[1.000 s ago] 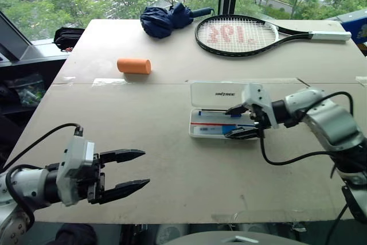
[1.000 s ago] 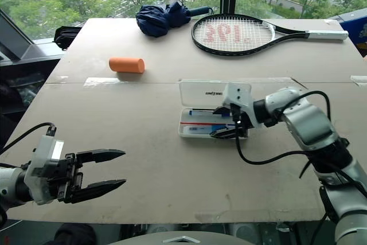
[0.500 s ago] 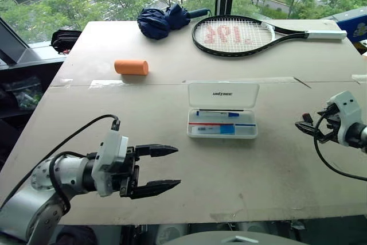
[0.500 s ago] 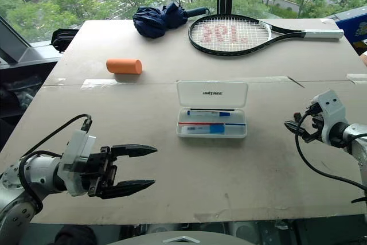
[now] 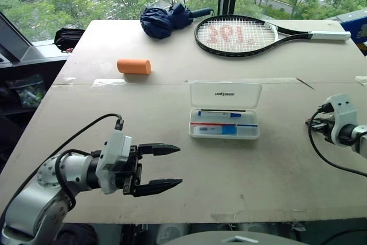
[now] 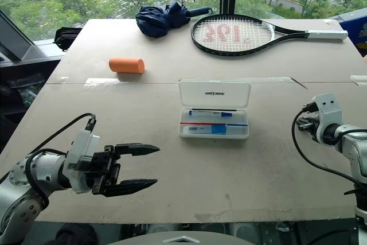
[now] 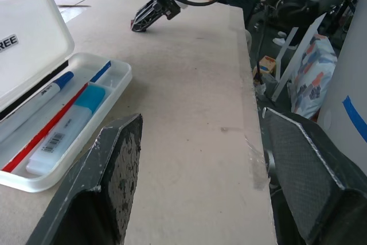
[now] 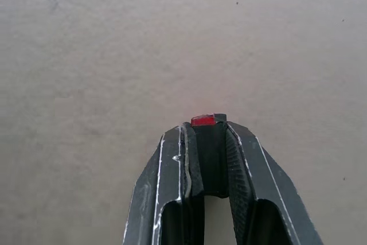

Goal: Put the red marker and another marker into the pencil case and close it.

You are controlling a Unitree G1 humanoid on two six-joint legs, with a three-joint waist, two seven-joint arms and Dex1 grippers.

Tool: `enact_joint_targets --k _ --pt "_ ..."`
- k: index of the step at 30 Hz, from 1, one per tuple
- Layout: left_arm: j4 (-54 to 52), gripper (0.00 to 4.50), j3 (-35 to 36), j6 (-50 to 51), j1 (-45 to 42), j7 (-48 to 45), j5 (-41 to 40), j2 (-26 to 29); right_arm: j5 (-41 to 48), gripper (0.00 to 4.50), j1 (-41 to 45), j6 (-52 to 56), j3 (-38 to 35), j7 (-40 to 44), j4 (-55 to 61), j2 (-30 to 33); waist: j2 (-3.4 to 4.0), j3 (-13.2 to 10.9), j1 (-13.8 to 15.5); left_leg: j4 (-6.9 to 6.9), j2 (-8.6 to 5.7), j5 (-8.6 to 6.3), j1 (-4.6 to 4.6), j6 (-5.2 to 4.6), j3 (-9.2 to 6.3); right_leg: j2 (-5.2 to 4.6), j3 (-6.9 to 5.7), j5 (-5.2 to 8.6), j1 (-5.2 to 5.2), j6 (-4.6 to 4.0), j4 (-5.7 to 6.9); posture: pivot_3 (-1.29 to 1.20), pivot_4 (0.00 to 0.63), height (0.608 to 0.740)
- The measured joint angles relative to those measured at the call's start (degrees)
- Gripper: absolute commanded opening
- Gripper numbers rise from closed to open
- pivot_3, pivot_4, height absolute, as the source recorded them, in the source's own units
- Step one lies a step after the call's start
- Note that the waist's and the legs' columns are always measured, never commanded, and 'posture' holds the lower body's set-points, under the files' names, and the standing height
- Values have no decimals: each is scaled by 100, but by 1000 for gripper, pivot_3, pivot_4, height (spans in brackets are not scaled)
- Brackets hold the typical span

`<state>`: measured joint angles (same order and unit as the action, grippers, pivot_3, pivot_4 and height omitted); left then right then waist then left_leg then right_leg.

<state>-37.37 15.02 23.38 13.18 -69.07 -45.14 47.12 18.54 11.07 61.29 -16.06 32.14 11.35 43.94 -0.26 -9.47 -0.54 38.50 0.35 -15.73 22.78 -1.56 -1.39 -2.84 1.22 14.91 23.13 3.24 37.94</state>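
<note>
In the middle of the table (image 5: 143, 107), just one pencil case (image 5: 225, 101), sitting open with the lid laid back. Looks like thin, light plastic, stiff but kinda slidey on that board, so probably best to push the lid down by its far edge rather than pinch the tray. Already holding one blue-capped marker (image 5: 219, 114), one thin red-and-blue stick (image 5: 226, 124) and one pale blue block (image 5: 221, 129).

Off at the right edge, right gripper (image 8: 203, 127) pinched shut on something dark with a red end. Guessing the red marker (image 8: 203, 120): small, smooth, easy to let twist, so better grabbed mid-barrel. Left gripper (image 5: 179, 166) near the front, part open, holding nothing.

Also counted: one orange cylinder (image 5: 133, 66), one racket (image 5: 238, 35), one folded umbrella (image 5: 163, 20).
</note>
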Motion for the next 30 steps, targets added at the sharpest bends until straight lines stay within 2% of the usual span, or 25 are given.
enact_joint_targets --k 4,8,10,13,15,19,21,25,27,29,30 --pt "11 3388 -71 1 -93 9 -1 1 561 50 -91 51 0 590 714 97 4 -2 -34 0 4 0 -3 0 1 6 2 0 0 1 3 0 150 730" --pt "7 3388 -175 18 -248 44 -7 13 1255 50 384 -189 827 1447 1775 180 4 -3 -47 -1 16 0 -5 -1 -6 17 -4 0 0 0 2 0 150 730" --pt "3 3388 -190 55 -340 92 -19 22 1094 50 824 -500 1691 1675 1770 193 1 -3 -27 1 14 0 -2 0 -10 15 -10 0 0 0 1 0 150 730" --pt "-5 3388 -177 122 -357 195 -55 30 799 50 1205 -874 2449 1902 1403 195 -3 -4 7 3 4 0 3 0 -11 4 -12 0 0 0 -4 0 150 730" --pt "-39 3388 -135 159 -350 291 -115 33 511 50 1383 -1236 2869 2130 1046 261 -4 -4 14 3 0 0 6 0 -11 -4 -13 0 0 0 -8 0 150 730" --pt "-175 3388 28 234 -218 458 -195 48 123 50 1511 -1714 3248 2436 542 339 -6 -5 -7 3 1 0 5 1 -10 -6 -14 0 0 1 -6 0 150 730" --pt "-280 3388 65 273 -134 555 -241 58 -8 1084 1646 -1930 3392 2600 280 307 -5 -5 -18 2 3 0 2 1 -10 -5 -13 0 0 0 -3 0 150 730" --pt "-434 3388 176 387 -60 753 -357 74 -89 2822 1800 -2199 3433 2885 -38 284 -5 -5 -16 3 4 0 1 1 -13 -4 -17 0 0 0 -1 0 150 730" --pt "-496 3388 249 440 -61 874 -449 87 -53 2822 1797 -2268 3397 2983 -110 283 -5 -5 -6 3 3 0 2 1 -12 -6 -16 0 0 0 -1 0 150 730" --pt "-528 3388 255 506 -60 981 -472 101 344 2822 1794 -2089 3066 3133 -94 272 -4 -6 -1 3 2 0 2 1 -12 -7 -15 -1 0 0 -1 0 150 730" --pt "-540 3388 256 516 -56 1033 -489 101 588 2523 1797 -1941 2805 3171 -70 270 -5 -6 -1 3 2 0 3 1 -12 -7 -15 -1 0 0 -2 0 150 730"
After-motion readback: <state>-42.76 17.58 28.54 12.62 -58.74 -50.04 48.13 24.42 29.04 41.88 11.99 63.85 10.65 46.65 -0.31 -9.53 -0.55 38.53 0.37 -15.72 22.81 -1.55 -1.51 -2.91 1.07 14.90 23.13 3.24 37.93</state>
